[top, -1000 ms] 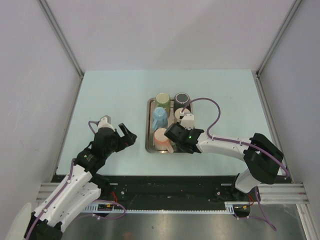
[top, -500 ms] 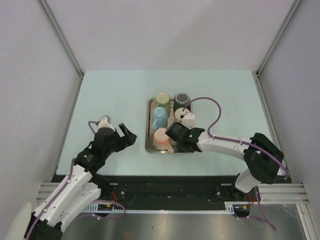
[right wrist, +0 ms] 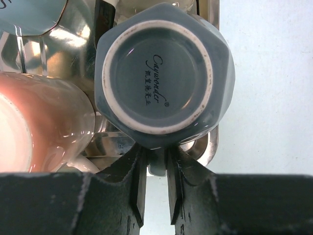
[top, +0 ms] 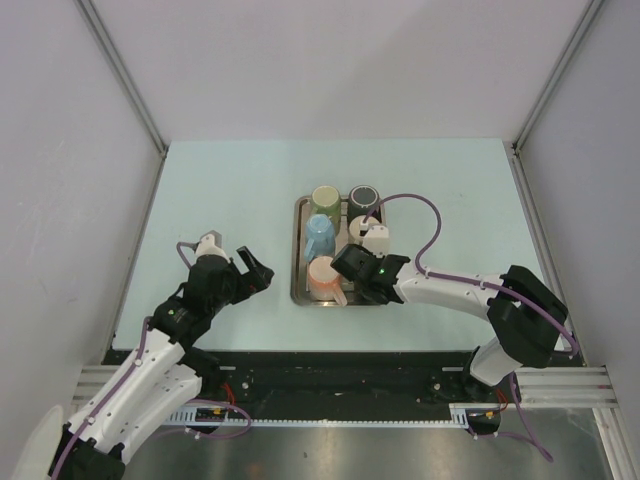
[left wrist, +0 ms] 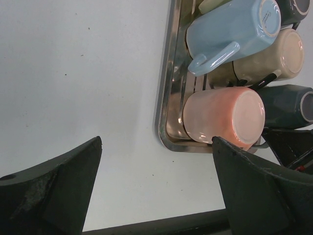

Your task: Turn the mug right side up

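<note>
Right claw (right wrist: pixel 156 157) pinches the upside-down grey mug (right wrist: pixel 161 78) in the tray (right wrist: pixel 73 39) — seemingly by its handle — left claw (left wrist: pixel 156 142) gapes.

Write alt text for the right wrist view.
A dark blue-grey mug fills the frame over a metal tray, its ringed base and script maker's mark facing the camera. The right end effector pinches a pale part at its near edge. A pink mug lies to its left.
</note>
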`<state>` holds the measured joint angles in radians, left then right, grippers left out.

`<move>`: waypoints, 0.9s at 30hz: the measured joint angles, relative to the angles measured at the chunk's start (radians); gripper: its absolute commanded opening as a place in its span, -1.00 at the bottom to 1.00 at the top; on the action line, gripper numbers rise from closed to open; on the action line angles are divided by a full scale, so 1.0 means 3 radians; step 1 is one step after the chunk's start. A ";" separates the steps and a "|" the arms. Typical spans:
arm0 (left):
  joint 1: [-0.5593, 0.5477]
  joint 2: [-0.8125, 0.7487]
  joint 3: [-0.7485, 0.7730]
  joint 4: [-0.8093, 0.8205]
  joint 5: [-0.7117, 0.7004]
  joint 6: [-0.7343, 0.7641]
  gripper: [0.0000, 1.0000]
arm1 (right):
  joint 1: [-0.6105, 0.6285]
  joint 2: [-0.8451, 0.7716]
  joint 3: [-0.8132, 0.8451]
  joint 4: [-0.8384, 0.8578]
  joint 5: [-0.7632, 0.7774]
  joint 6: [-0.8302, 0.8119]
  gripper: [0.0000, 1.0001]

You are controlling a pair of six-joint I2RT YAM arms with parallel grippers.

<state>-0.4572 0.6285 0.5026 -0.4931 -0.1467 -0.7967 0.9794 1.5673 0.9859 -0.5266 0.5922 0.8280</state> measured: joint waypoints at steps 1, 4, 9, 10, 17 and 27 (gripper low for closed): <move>0.0000 0.0000 0.0000 0.0000 0.0000 -0.0001 0.96 | -0.0001 0.0000 0.0000 0.0000 -0.0001 -0.0008 -1.00; 0.0000 0.0000 0.0000 0.0000 0.0000 -0.0001 0.96 | 0.0001 0.0000 0.0001 0.0001 0.0003 -0.0062 -1.00; 0.0000 0.0009 0.0000 0.0001 0.0000 -0.0001 0.96 | 0.0064 -0.0019 0.0001 -0.0028 0.0033 -0.0200 -1.00; 0.0001 0.0010 0.0000 0.0001 0.0000 -0.0001 0.96 | 0.0079 -0.0041 0.0001 -0.0062 0.0024 -0.0230 -1.00; 0.0000 0.0031 0.0000 0.0013 0.0000 -0.0010 0.95 | 0.0120 -0.0314 0.0000 -0.0188 -0.0004 -0.0383 -1.00; 0.0000 0.0043 0.0015 0.0010 -0.0010 -0.0025 0.99 | 0.0141 -0.0896 -0.0001 -0.0345 -0.0144 -0.0420 -1.00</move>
<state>-0.4572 0.6415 0.5072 -0.4900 -0.1497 -0.8043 1.0218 1.2984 0.9855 -0.6300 0.5491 0.7021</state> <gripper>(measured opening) 0.982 0.238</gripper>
